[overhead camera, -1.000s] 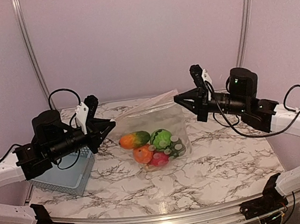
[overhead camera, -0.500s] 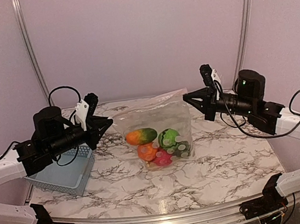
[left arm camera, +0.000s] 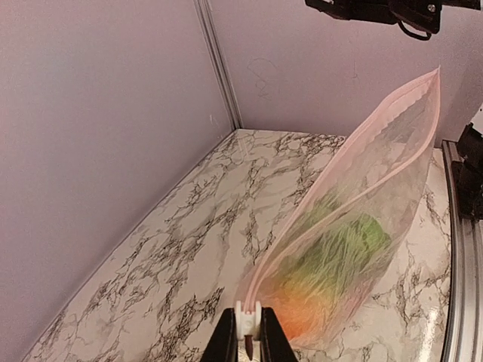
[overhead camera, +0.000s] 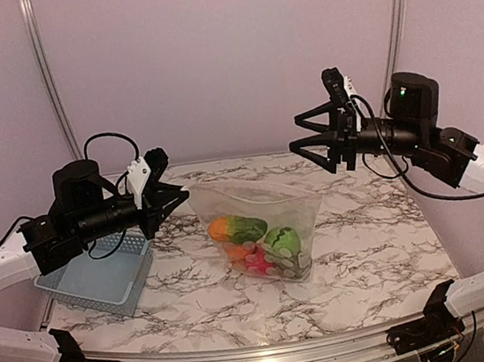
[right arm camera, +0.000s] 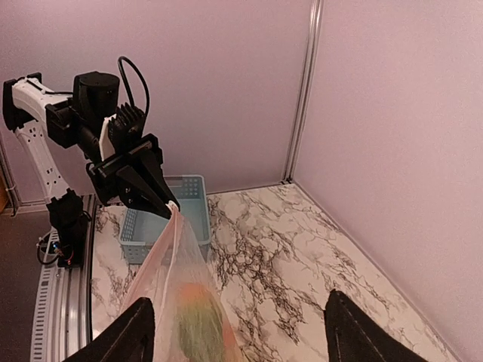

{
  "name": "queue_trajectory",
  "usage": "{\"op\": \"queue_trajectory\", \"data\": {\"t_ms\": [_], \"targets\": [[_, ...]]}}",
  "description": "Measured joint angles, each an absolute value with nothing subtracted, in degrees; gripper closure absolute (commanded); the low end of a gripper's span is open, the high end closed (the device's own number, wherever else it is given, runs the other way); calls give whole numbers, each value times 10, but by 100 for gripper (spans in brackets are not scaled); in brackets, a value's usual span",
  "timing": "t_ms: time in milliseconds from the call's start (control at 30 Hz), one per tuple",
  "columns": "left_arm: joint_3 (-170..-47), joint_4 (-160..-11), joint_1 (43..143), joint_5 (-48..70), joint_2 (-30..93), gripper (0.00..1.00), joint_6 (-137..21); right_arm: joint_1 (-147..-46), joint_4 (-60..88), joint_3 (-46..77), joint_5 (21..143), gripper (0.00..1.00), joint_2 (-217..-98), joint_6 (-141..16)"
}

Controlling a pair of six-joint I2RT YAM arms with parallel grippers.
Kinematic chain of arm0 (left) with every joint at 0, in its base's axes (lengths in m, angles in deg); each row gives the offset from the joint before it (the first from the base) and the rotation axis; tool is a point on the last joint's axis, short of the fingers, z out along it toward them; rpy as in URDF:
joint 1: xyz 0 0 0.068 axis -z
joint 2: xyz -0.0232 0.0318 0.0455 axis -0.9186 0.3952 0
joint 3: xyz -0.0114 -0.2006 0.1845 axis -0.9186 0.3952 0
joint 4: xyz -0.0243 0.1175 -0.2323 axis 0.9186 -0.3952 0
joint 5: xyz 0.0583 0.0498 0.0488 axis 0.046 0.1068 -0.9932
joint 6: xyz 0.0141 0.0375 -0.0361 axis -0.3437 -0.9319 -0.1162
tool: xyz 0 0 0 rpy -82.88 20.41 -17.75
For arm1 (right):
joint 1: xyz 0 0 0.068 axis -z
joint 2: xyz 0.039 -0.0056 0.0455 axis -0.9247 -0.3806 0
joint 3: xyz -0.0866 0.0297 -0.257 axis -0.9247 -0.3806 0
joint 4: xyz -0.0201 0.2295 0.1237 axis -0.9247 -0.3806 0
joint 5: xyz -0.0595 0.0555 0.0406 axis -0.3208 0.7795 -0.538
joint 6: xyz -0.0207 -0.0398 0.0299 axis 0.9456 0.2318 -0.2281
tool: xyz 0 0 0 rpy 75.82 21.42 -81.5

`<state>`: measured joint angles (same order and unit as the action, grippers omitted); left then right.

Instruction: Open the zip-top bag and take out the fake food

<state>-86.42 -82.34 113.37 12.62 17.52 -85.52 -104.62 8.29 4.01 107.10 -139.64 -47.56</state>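
The zip-top bag (overhead camera: pixel 261 223) is clear and crinkly and hangs by its left top corner from my left gripper (overhead camera: pixel 177 199). Its lower end sags onto the marble table (overhead camera: pixel 376 252). In the left wrist view the left gripper (left arm camera: pixel 249 318) is shut on the white zip slider (left arm camera: pixel 249 326), and the pink zip strip (left arm camera: pixel 355 139) runs up and away from it. The fake food lies inside the bag: an orange-and-green piece (overhead camera: pixel 236 228), a green piece (overhead camera: pixel 282 242) and a pink-red piece (overhead camera: pixel 257 265). My right gripper (overhead camera: pixel 297 134) is open, above and right of the bag, holding nothing.
A light blue slatted basket (overhead camera: pixel 95 285) stands at the table's left under the left arm; the right wrist view shows the basket (right arm camera: pixel 189 207) behind the bag (right arm camera: pixel 170 298). Purple walls close the back and sides.
The right gripper let go of the bag's right edge, opened, and moved up and away. The bag's right side dropped, and the food slid down to the right. The left gripper kept its hold.
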Motion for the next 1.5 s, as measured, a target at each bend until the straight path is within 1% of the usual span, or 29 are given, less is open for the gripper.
{"op": "queue_trajectory", "data": {"t_ms": [133,267,567,767,1000,1033,1133,1167,1233,1267,1300,1367,1433,1500], "targets": [[-887,-848,1144,131,180,95,-877,-1075,1,149,1045,36,-1434,-459],[-902,-860,1153,131,187,95,-891,-1112,-78,226,1013,38,-1481,-450],[-921,-867,1167,129,201,95,-910,-1202,-236,296,955,41,-1564,-474],[-924,-868,1173,124,204,95,-914,-1220,-305,338,917,48,-1601,-490],[-927,-868,1177,119,206,95,-917,-1220,-355,367,872,63,-1637,-498],[-928,-868,1177,119,207,95,-917,-1220,-360,368,871,68,-1641,-498],[-928,-868,1177,115,209,95,-919,-1220,-373,368,872,93,-1655,-497],[-928,-868,1177,114,210,95,-919,-1220,-375,368,871,100,-1659,-497],[-928,-868,1177,109,210,93,-920,-1220,-379,368,867,100,-1663,-497],[-928,-868,1177,108,210,91,-920,-1220,-379,368,866,100,-1664,-501],[-928,-868,1177,105,210,85,-920,-1220,-378,368,866,100,-1664,-502],[-928,-868,1177,96,212,72,-914,-1216,-374,368,866,100,-1664,-507],[-928,-863,1177,80,213,50,-905,-1210,-365,367,866,100,-1663,-512],[-928,-857,1177,62,213,33,-893,-1192,-348,361,868,100,-1658,-520]]}}
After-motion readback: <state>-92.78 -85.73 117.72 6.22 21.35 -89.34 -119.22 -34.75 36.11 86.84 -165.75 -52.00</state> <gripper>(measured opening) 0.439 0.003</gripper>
